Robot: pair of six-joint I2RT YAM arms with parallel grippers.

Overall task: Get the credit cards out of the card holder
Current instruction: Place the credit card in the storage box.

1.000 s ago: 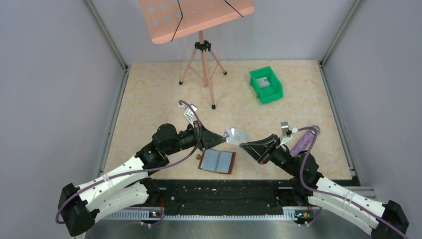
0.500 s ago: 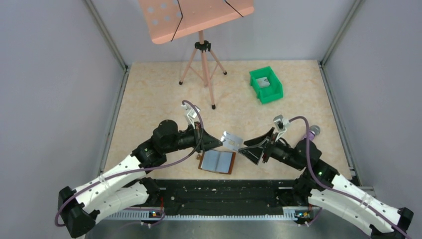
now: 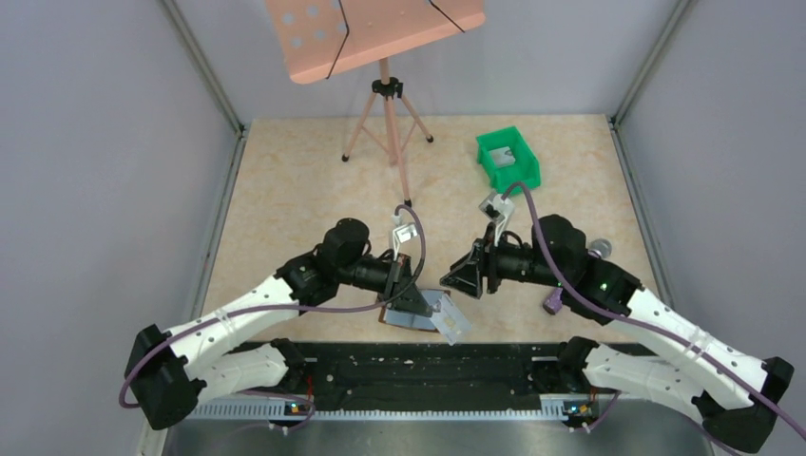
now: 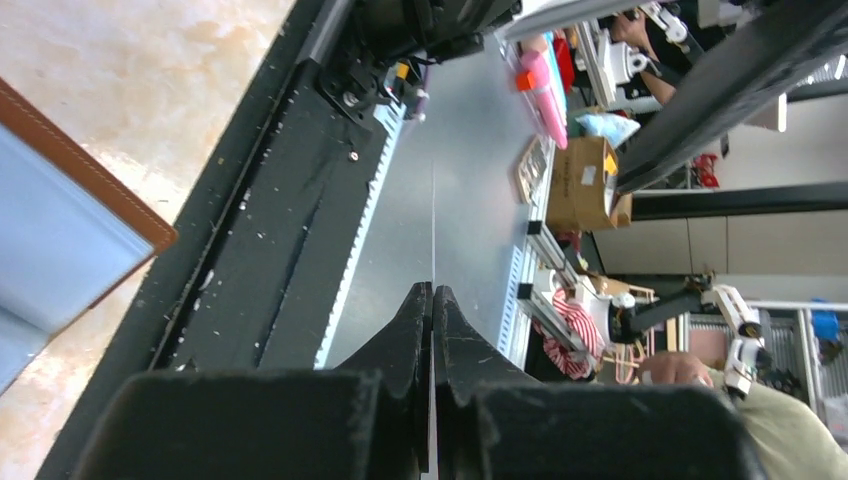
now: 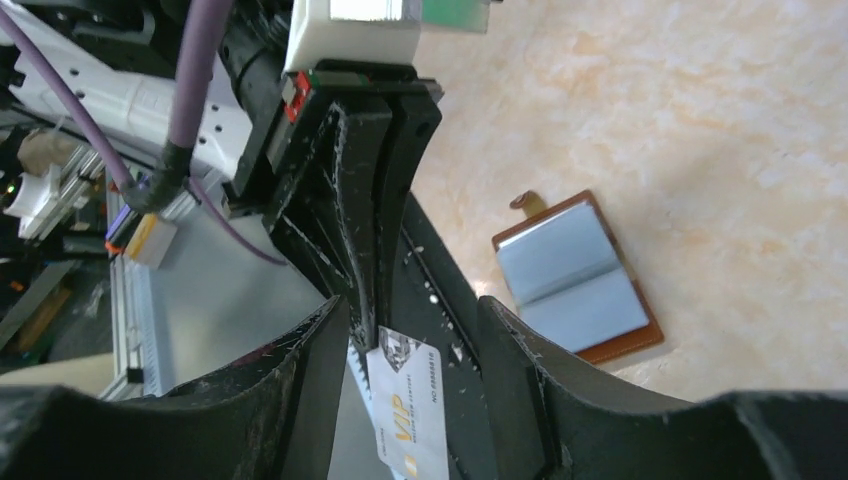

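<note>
The card holder [image 3: 401, 320] lies open near the table's front edge, mostly under my left gripper; its blue-grey panels show in the right wrist view [image 5: 578, 281] and a corner shows in the left wrist view [image 4: 60, 225]. My left gripper [image 3: 424, 306] is shut on a light grey credit card [image 3: 449, 320], seen edge-on between the jaws of my left gripper [image 4: 432, 292] and marked VIP in the right wrist view [image 5: 412, 412]. My right gripper [image 3: 463, 276] is open and empty, apart from the card; its jaws [image 5: 412, 305] frame it. Another card [image 3: 505, 155] lies in the green bin.
The green bin [image 3: 521, 179] stands at the back right. A pink music stand on a tripod [image 3: 388, 128] stands at the back middle. A black rail [image 3: 428, 366] runs along the near edge. Grey walls close in both sides.
The card was held between both grippers above the wallet. My right gripper has let go and stayed close by. My left gripper has swung toward the front edge with the card.
</note>
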